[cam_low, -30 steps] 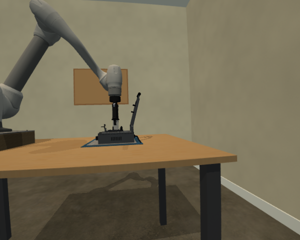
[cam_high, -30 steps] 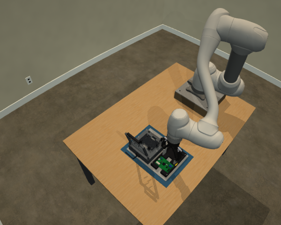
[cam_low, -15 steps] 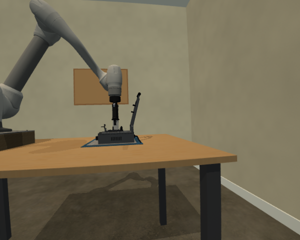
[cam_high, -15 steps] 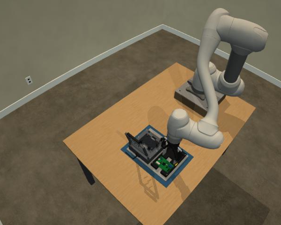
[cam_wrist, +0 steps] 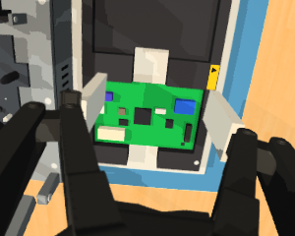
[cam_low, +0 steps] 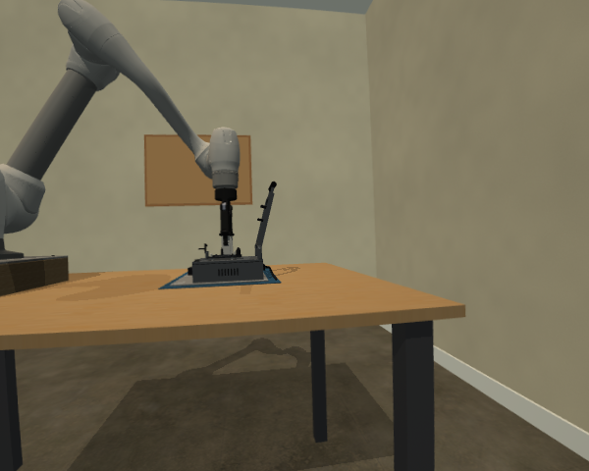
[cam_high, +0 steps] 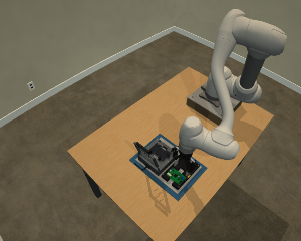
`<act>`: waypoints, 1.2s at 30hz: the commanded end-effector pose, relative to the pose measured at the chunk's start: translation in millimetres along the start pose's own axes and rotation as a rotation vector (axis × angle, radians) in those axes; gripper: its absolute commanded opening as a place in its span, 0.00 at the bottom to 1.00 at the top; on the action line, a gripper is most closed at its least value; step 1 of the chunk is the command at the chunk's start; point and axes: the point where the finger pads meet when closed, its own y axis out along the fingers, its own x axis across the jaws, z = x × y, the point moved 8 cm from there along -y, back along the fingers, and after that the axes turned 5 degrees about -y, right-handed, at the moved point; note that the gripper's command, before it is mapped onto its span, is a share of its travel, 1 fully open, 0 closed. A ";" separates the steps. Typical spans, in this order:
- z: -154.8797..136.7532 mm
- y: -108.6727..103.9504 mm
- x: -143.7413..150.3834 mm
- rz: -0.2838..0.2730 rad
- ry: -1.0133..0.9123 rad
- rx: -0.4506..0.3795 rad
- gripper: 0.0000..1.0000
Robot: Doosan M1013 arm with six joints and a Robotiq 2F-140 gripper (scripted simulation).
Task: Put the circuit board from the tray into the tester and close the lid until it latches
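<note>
The green circuit board [cam_high: 175,176] [cam_wrist: 154,118] lies face up in one pocket of the black tray [cam_high: 176,185] [cam_wrist: 184,74]. In the wrist view its white connector [cam_wrist: 110,133] is at the left end, toward the tester. My gripper [cam_high: 183,165] [cam_low: 227,251] [cam_wrist: 156,96] is open and empty, low over the tray, with one pale fingertip beside each short end of the board. Whether the tips reach below the rim is unclear. The tester [cam_high: 157,160] [cam_low: 227,270] has its lid [cam_high: 146,153] [cam_low: 266,218] standing open, leaning slightly back. The hook [cam_low: 205,249] stands on the opposite edge. The pin plate carries no board.
The tray's other pocket [cam_wrist: 154,29] is empty. A pale recess shows at each long edge of the board, and a yellow label [cam_wrist: 212,77] is on the tray wall. Tester and tray stand side by side on a blue mat [cam_high: 178,197] [cam_wrist: 256,44] on the wooden table [cam_high: 114,165].
</note>
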 end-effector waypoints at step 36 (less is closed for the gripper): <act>-12.6 2.1 -2.5 0.000 0.002 0.001 0.58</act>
